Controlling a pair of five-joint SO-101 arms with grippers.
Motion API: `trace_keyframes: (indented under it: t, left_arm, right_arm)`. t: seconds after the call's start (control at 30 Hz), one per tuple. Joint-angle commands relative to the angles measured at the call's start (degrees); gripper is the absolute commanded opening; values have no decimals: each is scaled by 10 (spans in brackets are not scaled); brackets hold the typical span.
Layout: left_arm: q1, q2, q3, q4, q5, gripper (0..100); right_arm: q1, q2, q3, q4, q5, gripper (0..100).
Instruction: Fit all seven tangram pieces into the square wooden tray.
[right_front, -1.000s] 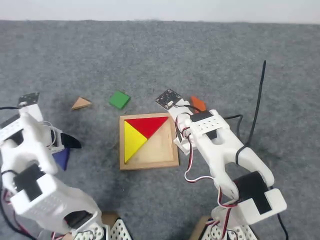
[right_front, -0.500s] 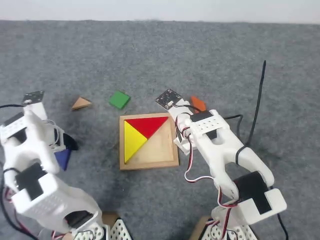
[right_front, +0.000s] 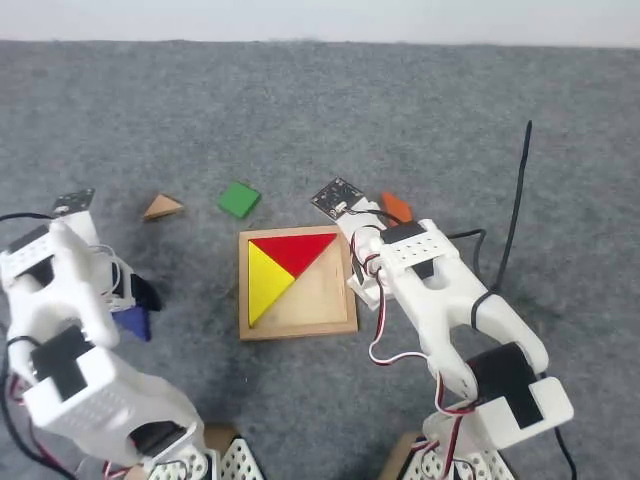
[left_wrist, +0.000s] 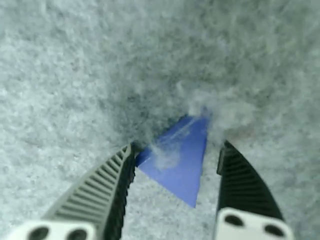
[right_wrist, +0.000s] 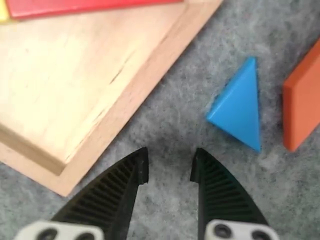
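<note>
Though astride the dark blue triangle (left_wrist: 181, 160), left fingers (left_wrist: 115, 180) wide; right fingers (right_wrist: 125, 185) narrowly apart, empty, beside the wooden tray (right_wrist: 75, 100).

Under me spreads a grey, fuzzy felt mat (right_front: 300, 110) that covers the table from edge to edge. Seen close, its nap is mottled light and dark and pilled into small pale tufts. Along its far edge runs a plain white strip of wall (right_front: 320, 18). Off to my right, 1 thin black cable (right_front: 519, 200) shows against the mat, curving slightly from the near side toward the far side and ending in a free tip.
</note>
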Motion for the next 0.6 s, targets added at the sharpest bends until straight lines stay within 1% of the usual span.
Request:
trace_keyframes:
  t: [0.0,0.57]
  left_arm:
    - [5,-4,0,13,-3,220]
    - [6,-4,15,17,-2,213]
  right_arm:
    - [-4,-7,-28,9,6,155]
    - [-4,-7,-28,9,6,155]
